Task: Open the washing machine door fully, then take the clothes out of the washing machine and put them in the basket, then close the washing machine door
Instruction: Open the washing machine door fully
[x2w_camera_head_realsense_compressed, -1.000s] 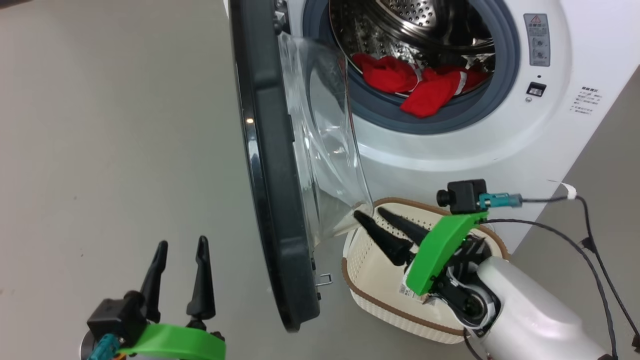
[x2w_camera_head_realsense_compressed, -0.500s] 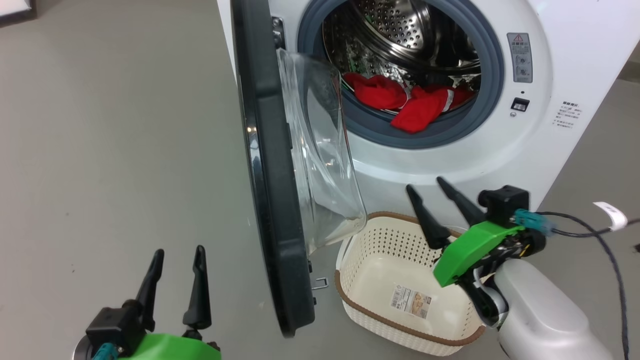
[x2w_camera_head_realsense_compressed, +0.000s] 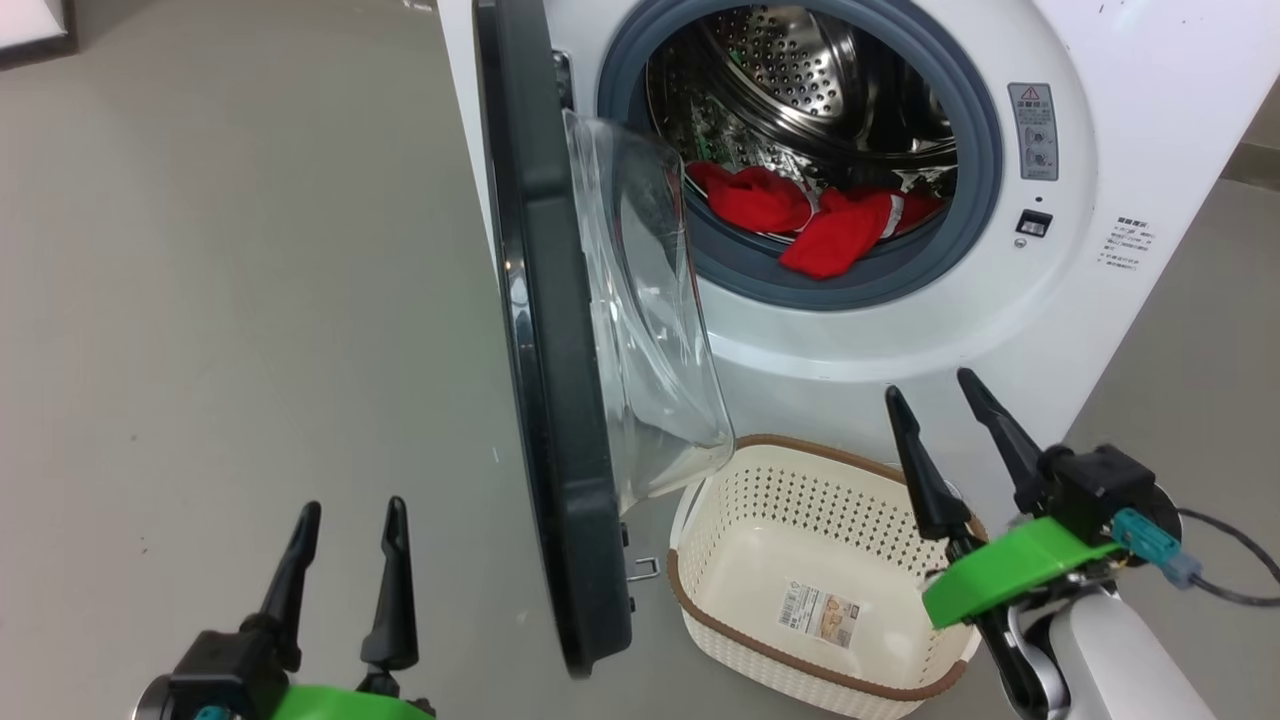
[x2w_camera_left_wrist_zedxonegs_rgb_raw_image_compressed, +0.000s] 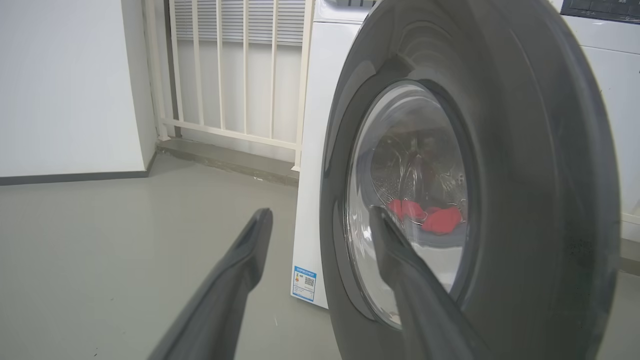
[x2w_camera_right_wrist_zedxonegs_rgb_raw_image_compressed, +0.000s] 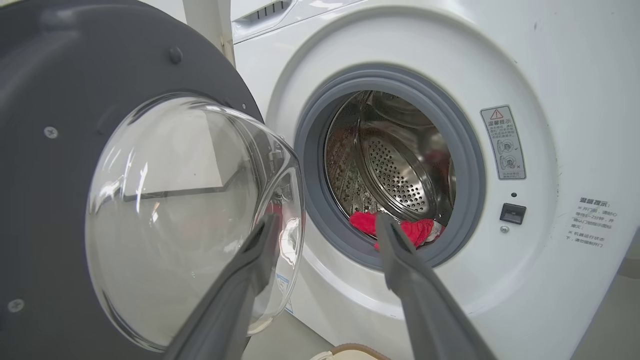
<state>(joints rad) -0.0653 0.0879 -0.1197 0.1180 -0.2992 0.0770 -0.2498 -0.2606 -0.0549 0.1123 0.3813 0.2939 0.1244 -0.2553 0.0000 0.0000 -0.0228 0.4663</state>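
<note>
Both grippers hang wide open, holding nothing. The left end effector (x2w_camera_head_realsense_compressed: 354, 505) is low over the floor (x2w_camera_head_realsense_compressed: 200, 300), and the right end effector (x2w_camera_head_realsense_compressed: 928, 385) is over the right edge of the cream basket (x2w_camera_head_realsense_compressed: 790, 490). Between them stands the washing machine door (x2w_camera_head_realsense_compressed: 545, 350), swung out edge-on. Beyond the right end effector's tips, red clothes (x2w_camera_head_realsense_compressed: 830, 235) lie at the front of the steel drum (x2w_camera_head_realsense_compressed: 800, 70), one spilling onto the grey rubber ring (x2w_camera_head_realsense_compressed: 900, 285).

Head cam down, wrist cams low fwd, sharing door (x2w_camera_head_realsense_compressed: 550, 400)

washing machine (x2w_camera_head_realsense_compressed: 900, 340) top cut off, basket (x2w_camera_head_realsense_compressed: 720, 520) label (x2w_camera_head_realsense_compressed: 820, 612) txt too small, left claw (x2w_camera_head_realsense_compressed: 353, 508) base cropped
</note>
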